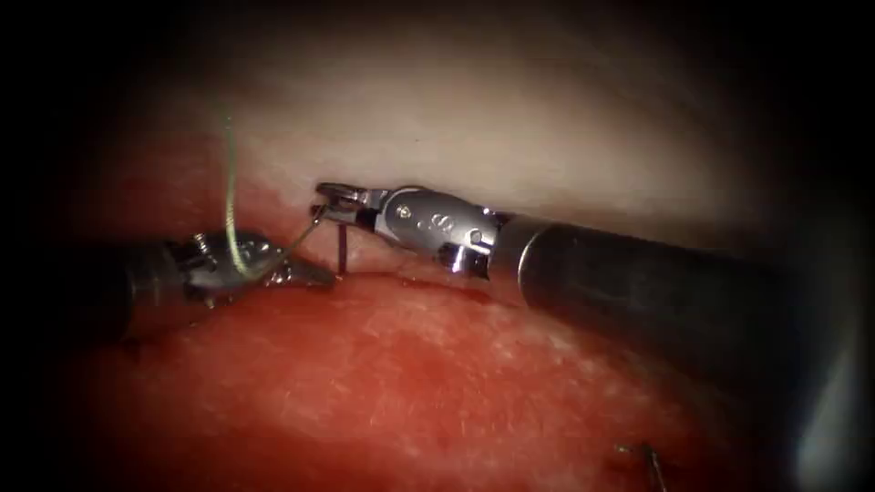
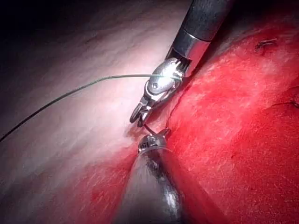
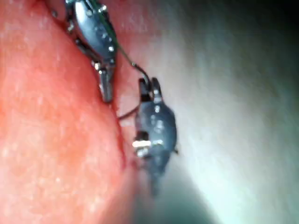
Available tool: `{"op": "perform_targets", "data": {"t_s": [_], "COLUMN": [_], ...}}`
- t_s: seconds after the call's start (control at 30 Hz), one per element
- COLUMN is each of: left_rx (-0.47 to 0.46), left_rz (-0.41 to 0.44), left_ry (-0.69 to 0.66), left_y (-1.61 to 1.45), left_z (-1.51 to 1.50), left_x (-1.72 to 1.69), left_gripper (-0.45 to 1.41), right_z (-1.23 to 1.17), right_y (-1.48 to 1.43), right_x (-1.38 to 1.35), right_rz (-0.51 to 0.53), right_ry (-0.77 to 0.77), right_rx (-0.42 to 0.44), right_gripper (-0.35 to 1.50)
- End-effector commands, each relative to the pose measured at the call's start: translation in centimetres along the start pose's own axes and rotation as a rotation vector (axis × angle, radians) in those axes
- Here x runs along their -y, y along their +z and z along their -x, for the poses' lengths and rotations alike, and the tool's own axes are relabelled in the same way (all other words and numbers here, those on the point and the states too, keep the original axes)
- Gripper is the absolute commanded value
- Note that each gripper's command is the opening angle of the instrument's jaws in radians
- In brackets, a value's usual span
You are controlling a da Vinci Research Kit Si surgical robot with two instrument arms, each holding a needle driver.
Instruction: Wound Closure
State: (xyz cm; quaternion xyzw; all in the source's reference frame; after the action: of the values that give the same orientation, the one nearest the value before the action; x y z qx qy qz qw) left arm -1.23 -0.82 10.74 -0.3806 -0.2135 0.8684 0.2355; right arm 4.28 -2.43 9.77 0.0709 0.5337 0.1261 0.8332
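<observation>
Curved dark steel needle (image 1: pixel 341 251), one, its end between the parted jaws of right silver tool (image 1: pixel 335 196), standing into the cut (image 1: pixel 428 278) of red-stained pork tissue (image 1: pixel 410 383); left tool (image 1: pixel 305 271), jaws together; one green thread (image 1: pixel 230 200).

Two slim steel-tipped instruments
The right tool (image 1: pixel 339 196) has a dark matte shaft, polished silver wrist with rivets; the left tool (image 1: pixel 305 271) looks similar.
</observation>
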Motion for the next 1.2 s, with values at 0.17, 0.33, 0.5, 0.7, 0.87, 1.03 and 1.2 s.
{"op": "perform_targets", "data": {"t_s": [0.17,0.33,0.5,0.7,0.87,1.03,1.2], "left_rx": [0.000,0.002,0.002,0.002,0.002,0.005,0.005], "left_rz": [0.002,0.002,0.002,0.003,0.003,0.004,0.004], "left_ry": [0.001,0.001,0.001,0.001,0.001,0.002,0.001], "left_y": [0.08,0.08,0.07,0.07,0.07,0.07,0.07], "left_z": [0.02,0.02,0.02,0.02,0.01,0.01,0.01], "left_x": [0.02,0.02,0.02,0.02,0.02,0.02,0.02], "left_gripper": [-0.45,-0.45,-0.45,-0.45,-0.45,-0.45,-0.45], "right_z": [0.20,0.37,0.40,0.38,0.30,0.28,0.30], "right_y": [0.10,0.17,0.19,0.19,0.15,0.15,0.13], "right_x": [0.13,0.24,0.29,0.35,0.35,0.36,0.40], "right_rz": [-0.042,-0.093,-0.124,-0.161,-0.155,-0.166,-0.204], "right_ry": [0.067,0.141,0.176,0.188,0.276,0.348,0.378], "right_rx": [0.091,0.154,0.175,0.177,0.166,0.153,0.174], "right_gripper": [-0.35,-0.35,-0.35,-0.35,-0.35,-0.35,-0.35]}}
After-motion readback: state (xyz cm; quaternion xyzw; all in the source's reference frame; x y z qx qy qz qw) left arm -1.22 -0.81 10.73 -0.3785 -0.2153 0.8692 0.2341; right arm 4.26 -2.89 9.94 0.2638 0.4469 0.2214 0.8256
